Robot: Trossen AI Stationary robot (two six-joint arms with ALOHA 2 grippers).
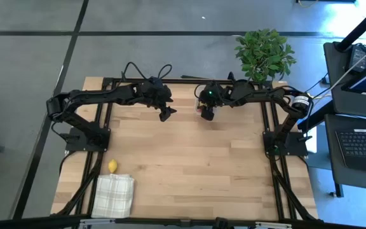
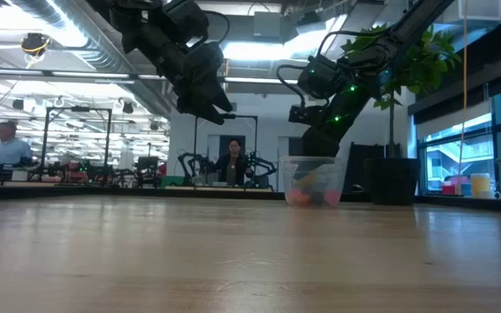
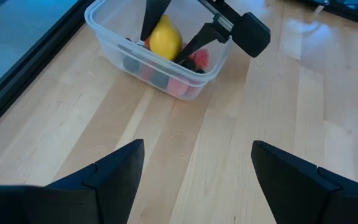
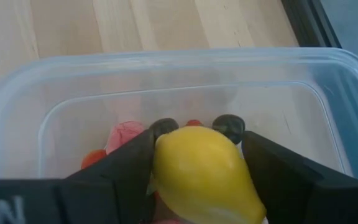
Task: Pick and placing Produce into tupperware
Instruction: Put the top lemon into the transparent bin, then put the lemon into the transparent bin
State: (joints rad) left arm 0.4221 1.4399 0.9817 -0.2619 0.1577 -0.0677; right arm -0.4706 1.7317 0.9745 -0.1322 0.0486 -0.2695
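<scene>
Tupperware: your clear box (image 4: pixel 179 81) sits on the wooden table (image 1: pixel 189 165) near its far edge, right of centre, directly under the right arm's wrist. In the low view it (image 2: pixel 313 180) shows as a pale see-through tub with pink and dark shapes at its bottom.
Lemon in hand: a yellow lemon (image 4: pixel 205 174) sits between the right gripper's (image 3: pixel 174 38) two fingers, inside the box's rim and above the other fruit. You can see the same lemon (image 3: pixel 165 38) from the left wrist, framed by those dark fingers.
Other produce in box: red and pink strawberry-like pieces (image 4: pixel 124 135) and dark berry-like pieces (image 4: pixel 229 126) lie on the box floor.
Right gripper jaws: parted about as wide as the lemon, one finger against each side of it. Whether they press it or merely flank it, you cannot tell.
Left gripper: your left gripper (image 3: pixel 196 171) hangs above the table just beside the box, clear of the wood, jaws spread wide with nothing between them.
Second lemon: one more small yellow lemon (image 1: pixel 112 166) lies on the table near the left front, well apart from the box.
Cloth: a white checked cloth (image 1: pixel 114 195) lies just in front of that lemon.
Plant: a green leafy plant (image 1: pixel 264 53) stands past the table's far right corner.
Background: people sit at desks in the room beyond, as the low view shows.
</scene>
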